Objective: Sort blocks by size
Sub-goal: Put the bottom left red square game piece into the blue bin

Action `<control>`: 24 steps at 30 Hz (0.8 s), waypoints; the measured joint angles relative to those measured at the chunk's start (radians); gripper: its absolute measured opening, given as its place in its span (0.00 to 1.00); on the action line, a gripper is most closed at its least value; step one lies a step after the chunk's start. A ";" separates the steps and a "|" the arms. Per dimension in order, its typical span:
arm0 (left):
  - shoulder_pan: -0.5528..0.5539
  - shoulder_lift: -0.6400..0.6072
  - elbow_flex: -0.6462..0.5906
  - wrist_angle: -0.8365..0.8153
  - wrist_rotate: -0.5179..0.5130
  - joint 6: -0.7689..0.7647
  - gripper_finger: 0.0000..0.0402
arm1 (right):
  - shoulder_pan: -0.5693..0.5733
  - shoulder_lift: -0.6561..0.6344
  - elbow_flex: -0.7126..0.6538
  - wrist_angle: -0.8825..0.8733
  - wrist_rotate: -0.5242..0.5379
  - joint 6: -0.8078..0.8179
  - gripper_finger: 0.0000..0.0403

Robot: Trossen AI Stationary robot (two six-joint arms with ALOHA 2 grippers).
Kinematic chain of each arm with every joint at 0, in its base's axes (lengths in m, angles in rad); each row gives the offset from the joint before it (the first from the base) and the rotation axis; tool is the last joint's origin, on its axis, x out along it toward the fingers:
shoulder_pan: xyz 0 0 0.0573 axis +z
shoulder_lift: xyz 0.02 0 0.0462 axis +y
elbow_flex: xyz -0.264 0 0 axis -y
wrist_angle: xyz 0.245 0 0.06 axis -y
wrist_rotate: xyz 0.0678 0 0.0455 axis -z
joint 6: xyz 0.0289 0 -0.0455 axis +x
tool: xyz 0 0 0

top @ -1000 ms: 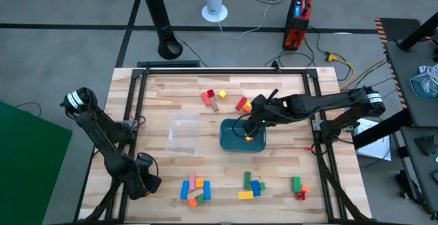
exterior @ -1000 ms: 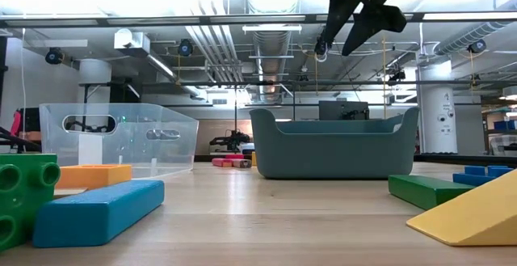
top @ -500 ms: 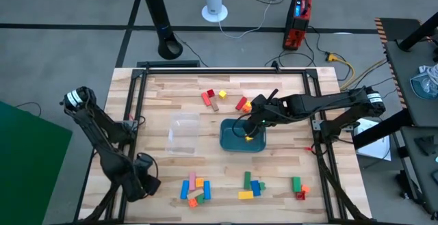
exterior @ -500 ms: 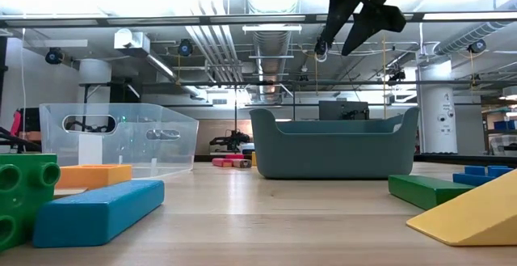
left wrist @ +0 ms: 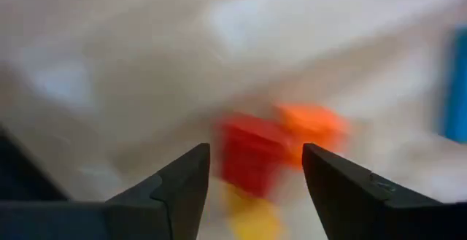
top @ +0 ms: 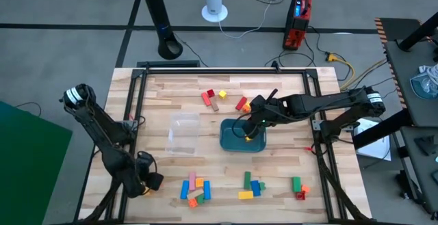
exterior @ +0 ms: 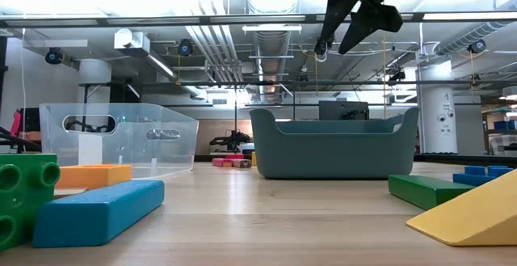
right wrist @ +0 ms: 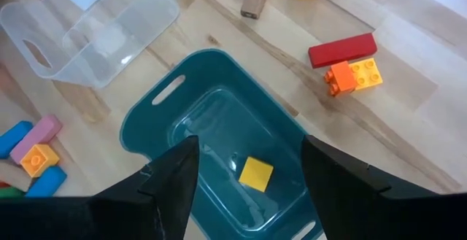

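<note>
Right hand (right wrist: 244, 196): mine, fingers spread and empty, poised above the teal tray (right wrist: 157, 116), where one yellow cube (right wrist: 256, 173) lay on the floor. Left hand (left wrist: 252, 189): mine, fingers parted, low over a red block (left wrist: 249, 156) and an orange block (left wrist: 314, 127) near the tabletop's (top: 287, 91) front left corner. Clear container (top: 183, 133): no blocks visible inside. Step, by my reckoning: drop-off made, next pick pending. Next move wanted: lowering my left fingers astride one block, then closing.
</note>
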 joint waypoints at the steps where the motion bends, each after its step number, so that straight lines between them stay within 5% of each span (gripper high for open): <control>1: 0.000 0.000 -0.010 -0.012 0.004 0.000 0.52 | 0.000 0.000 0.000 0.000 -0.001 0.000 0.57; 24: 0.000 -0.001 0.043 -0.005 0.016 -0.070 0.54 | 0.000 0.002 0.000 0.000 -0.016 0.003 0.56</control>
